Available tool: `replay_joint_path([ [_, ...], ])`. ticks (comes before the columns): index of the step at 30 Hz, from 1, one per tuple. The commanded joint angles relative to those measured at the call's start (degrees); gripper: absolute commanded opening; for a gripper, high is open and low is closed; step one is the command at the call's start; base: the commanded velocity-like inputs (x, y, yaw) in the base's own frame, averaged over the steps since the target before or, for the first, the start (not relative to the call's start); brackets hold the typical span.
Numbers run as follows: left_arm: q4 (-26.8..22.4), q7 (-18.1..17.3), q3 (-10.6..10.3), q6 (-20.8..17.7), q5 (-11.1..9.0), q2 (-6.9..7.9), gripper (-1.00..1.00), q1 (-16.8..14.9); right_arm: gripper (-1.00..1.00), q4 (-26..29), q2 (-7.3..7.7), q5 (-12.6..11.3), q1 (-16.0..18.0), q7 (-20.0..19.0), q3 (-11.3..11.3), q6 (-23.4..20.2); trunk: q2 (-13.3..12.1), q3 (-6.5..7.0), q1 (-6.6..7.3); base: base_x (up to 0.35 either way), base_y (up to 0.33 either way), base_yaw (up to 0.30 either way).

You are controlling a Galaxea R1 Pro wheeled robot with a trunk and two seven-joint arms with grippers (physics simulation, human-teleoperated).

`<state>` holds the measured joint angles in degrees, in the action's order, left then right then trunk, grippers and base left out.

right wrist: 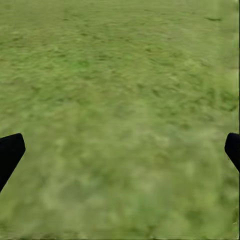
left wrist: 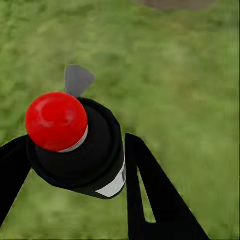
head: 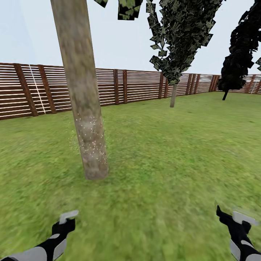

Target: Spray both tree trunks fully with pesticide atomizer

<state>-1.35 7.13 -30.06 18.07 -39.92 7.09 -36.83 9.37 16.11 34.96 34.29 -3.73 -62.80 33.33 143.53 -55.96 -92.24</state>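
Head view: standing on the lawn [head: 163, 152] of the garden, facing a thick grey-brown tree trunk [head: 81, 90] rising just ahead and left of centre, leaning slightly, base narrowing slightly toward the grass. Glittering with fine pale specks across the trunk's lower part and in the air just beside it. Running behind the trunk, a brown slatted fence [head: 137, 85]; standing to the trunk's right and well beyond it, a thin-trunked tree with dark ragged foliage [head: 181, 36], and farther right a darker narrow tree [head: 239, 54] near the fence. Reaching in near the trunk's side, the left gripper [head: 68, 217], topped by a grey nozzle-like piece; well apart from the trunk on the far side, the right gripper [head: 235, 217].

Left wrist view: gripping the pesticide atomizer [left wrist: 80, 150], a black canister with a red round cap and a white label edge, black fingers [left wrist: 150, 190] pressing on either side of it. Poking out past the cap, a grey nozzle tip, pointing over grass toward a brownish patch, possibly the trunk's base.

Right wrist view: hanging over bare grass [right wrist: 120, 110], fingertips [right wrist: 10, 152] spread wide apart at the edges, holding nothing.
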Motion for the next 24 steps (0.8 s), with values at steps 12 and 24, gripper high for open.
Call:
replay_joint_path([
  [12, 0.2, 6.3, -0.2, 7.7, -9.1, -0.15, -1.0, 5.7, 1.0, -2.4, -1.84, 0.3, -3.4, 3.5, -0.1, 2.6, 0.0, 0.02, 0.0, 0.0, 0.0, 0.0],
  [24, 0.2, 6.3, -0.2, 7.8, -9.1, -0.25, -1.0, 6.0, 1.0, -5.9, -11.63, 0.2, -3.4, 3.6, -0.1, 2.0, 0.0, 0.02, 0.0, 0.0, 0.0, 0.0],
])
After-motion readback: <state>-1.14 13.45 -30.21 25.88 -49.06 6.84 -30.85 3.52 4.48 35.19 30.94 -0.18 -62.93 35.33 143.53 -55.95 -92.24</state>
